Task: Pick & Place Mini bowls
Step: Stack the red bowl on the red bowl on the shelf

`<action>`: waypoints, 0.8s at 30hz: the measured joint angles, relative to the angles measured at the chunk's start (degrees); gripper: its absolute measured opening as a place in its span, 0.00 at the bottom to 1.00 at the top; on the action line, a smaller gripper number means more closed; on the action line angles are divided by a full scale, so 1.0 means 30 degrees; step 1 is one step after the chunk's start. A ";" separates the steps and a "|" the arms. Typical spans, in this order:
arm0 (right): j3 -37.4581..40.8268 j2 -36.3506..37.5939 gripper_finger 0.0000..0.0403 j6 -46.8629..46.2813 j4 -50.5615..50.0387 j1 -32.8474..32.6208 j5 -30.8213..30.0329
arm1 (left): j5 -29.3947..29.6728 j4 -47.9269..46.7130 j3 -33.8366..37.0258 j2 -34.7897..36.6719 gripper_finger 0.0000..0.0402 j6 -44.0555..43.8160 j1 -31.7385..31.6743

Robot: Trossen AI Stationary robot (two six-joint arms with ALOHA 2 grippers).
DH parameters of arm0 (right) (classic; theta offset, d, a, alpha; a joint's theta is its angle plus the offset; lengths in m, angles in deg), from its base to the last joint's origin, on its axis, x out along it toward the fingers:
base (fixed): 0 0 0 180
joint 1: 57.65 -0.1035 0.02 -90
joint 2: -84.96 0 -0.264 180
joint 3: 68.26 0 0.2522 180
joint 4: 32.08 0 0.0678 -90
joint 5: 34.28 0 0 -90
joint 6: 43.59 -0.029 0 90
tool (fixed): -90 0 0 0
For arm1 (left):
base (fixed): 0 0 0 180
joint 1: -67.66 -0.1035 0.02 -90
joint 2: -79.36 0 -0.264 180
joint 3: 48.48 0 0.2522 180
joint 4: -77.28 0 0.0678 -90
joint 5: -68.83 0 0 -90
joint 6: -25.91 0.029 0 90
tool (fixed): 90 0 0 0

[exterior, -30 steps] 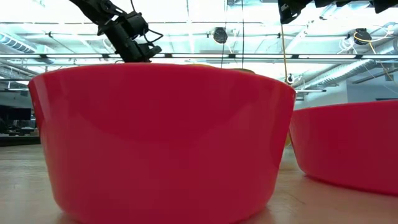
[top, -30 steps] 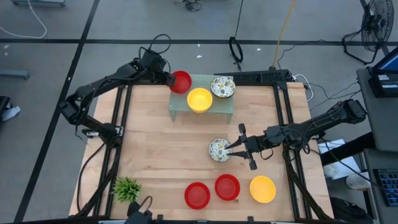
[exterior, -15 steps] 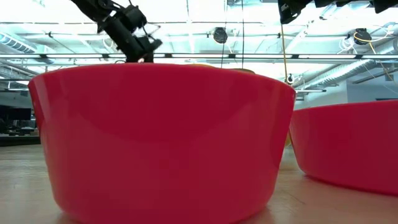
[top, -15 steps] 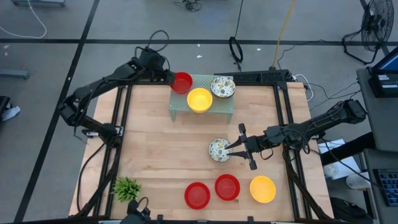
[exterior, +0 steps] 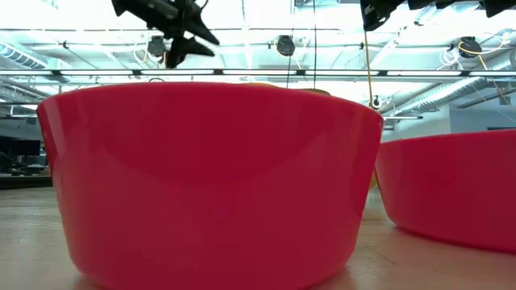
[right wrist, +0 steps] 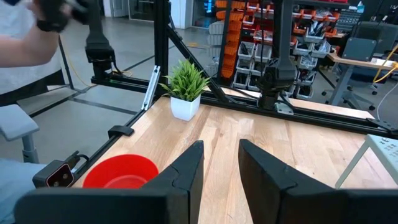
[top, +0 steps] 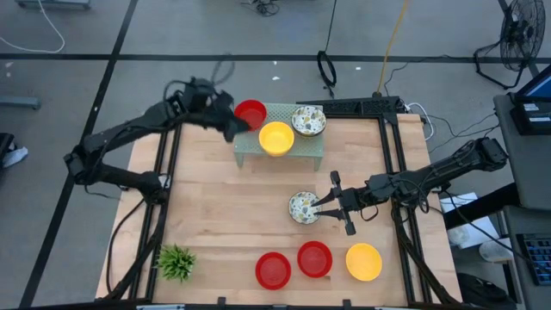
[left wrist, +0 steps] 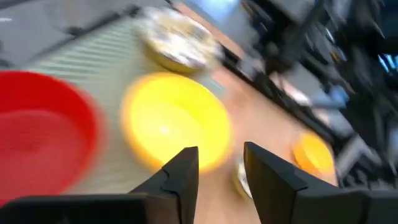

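Up at the table's (top: 224,207) 11 o'clock edge, the left pincer (top: 231,127) hangs with its fingers (left wrist: 180,177) apart and empty, just beside the red bowl (top: 250,113) on the pale green mesh stand (top: 306,148), which also carries a yellow bowl (top: 276,138) and a speckled whitish bowl (top: 308,120). Nearer the table's middle, toward 3 o'clock, the right pincer (top: 331,204) hangs well above the table, clear of another speckled bowl (top: 302,207) on it, its fingers (right wrist: 186,171) a narrow gap apart. Along the 6 o'clock edge sit two glossy red bowls (top: 274,269) (top: 314,258) and a plain yellow one (top: 363,262), all upright and shallow.
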 joint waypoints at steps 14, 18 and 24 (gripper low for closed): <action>0.0000 0.0000 0.22 0.0000 0.1402 0.0006 0.0007 | 0.6718 -0.1379 0.0000 0.0022 0.32 0.1937 1.1208; 0.0000 0.0000 0.22 -0.0007 0.2835 0.0007 0.0032 | 0.8423 -0.1297 0.0406 -0.0495 0.32 0.0919 1.3552; 0.0000 0.0000 0.22 -0.0011 0.3612 0.0000 0.0040 | 1.1110 -0.0960 0.1775 -0.1030 0.32 -0.1318 1.6187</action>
